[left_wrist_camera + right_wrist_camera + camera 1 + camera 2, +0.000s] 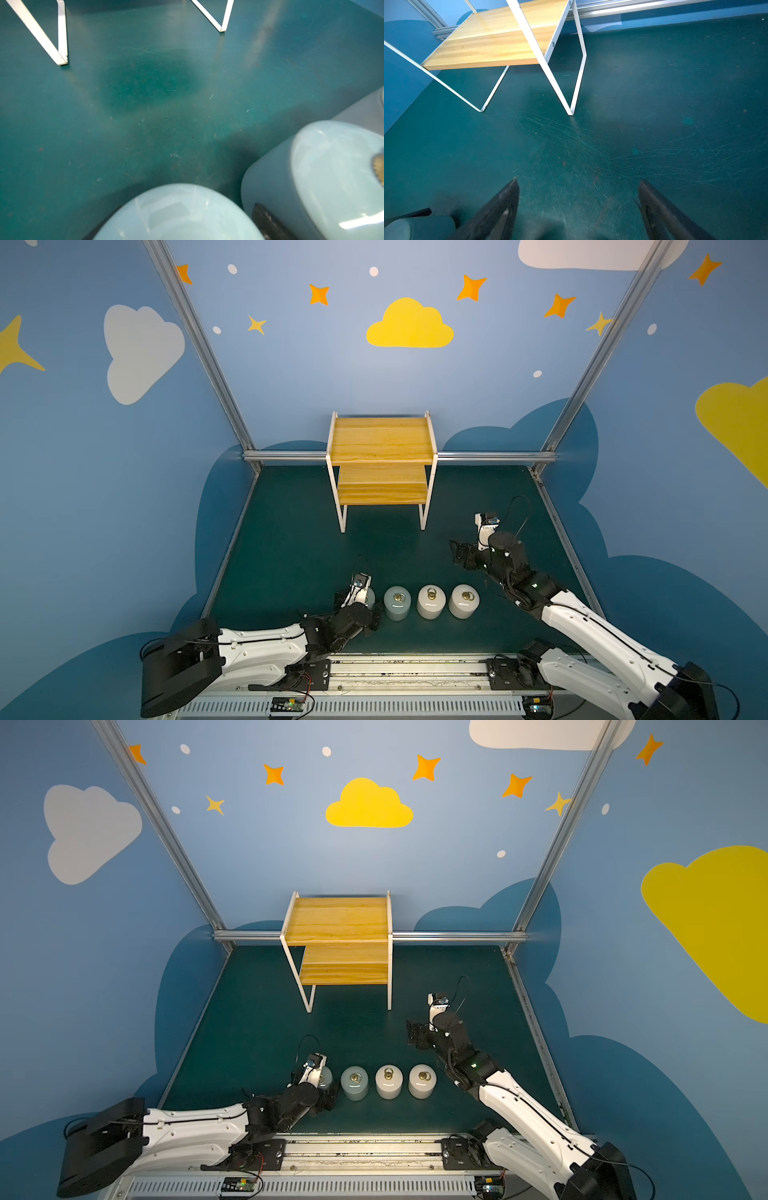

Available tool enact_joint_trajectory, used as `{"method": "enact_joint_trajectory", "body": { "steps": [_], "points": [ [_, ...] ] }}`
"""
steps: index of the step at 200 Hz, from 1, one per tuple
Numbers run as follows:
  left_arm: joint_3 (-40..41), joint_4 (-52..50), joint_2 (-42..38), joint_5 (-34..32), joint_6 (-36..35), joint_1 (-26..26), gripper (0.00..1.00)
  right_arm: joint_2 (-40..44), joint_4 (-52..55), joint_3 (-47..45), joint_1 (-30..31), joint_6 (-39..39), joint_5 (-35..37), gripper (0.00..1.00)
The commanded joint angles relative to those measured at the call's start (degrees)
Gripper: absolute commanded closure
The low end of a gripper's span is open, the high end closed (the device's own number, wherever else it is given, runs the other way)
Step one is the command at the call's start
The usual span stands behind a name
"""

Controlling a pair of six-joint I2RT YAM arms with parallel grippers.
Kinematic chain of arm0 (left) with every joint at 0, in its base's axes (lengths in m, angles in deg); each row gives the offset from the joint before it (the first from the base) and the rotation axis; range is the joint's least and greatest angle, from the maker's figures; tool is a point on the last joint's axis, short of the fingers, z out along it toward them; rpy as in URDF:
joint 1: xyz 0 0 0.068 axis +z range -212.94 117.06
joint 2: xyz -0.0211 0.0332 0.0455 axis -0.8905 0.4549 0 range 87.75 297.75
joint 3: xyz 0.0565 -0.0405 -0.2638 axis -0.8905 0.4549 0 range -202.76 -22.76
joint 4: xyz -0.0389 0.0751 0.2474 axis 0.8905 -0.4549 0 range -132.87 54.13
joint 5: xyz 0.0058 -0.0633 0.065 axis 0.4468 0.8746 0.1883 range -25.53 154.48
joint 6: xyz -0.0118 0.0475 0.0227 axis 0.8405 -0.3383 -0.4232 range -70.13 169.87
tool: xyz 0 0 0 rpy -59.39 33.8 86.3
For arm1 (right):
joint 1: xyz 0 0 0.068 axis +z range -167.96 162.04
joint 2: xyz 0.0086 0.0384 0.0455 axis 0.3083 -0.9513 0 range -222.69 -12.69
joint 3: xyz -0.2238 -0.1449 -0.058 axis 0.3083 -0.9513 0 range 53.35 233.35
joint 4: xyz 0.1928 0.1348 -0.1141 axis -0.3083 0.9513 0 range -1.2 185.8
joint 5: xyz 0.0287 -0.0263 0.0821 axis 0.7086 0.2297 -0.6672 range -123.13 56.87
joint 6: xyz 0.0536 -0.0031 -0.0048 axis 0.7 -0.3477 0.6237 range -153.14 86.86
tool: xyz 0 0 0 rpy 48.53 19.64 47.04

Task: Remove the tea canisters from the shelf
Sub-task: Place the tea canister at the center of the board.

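The green table is the biggest thing here. At its far side stands the shelf, with its open front facing the near side. Both yellow boards are bare, so I think the job is almost done.

The right gripper hangs over bare table on the right. Its jaws are wide apart and hold nothing. The left gripper sits around the leftmost canister, with a finger on each side. I cannot tell if it squeezes or has let go. I think all that is left is to let go and pull away.

The four tea canisters stand in a row on the near side of the table. The row runs left to right: two grey-blue, then two white. Each one stands straight up, with its ring handle on top.
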Motion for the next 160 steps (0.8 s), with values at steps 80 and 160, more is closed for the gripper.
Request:
{"method": "enact_joint_trajectory", "body": {
  "steps": [80,160],
  "points": [
    [-2.5,-12.0,-11.4,-0.5,0.9,-0.3,0.03,-0.4,-1.3,0.1,-0.5,-0.5,-0.6,0.09],
    [-5.1,-17.8,-20.2,-2.6,-2.7,-0.4,0.02,-1.3,-1.3,1.5,-0.9,-1.2,-0.9,0.09]
  ]
}}
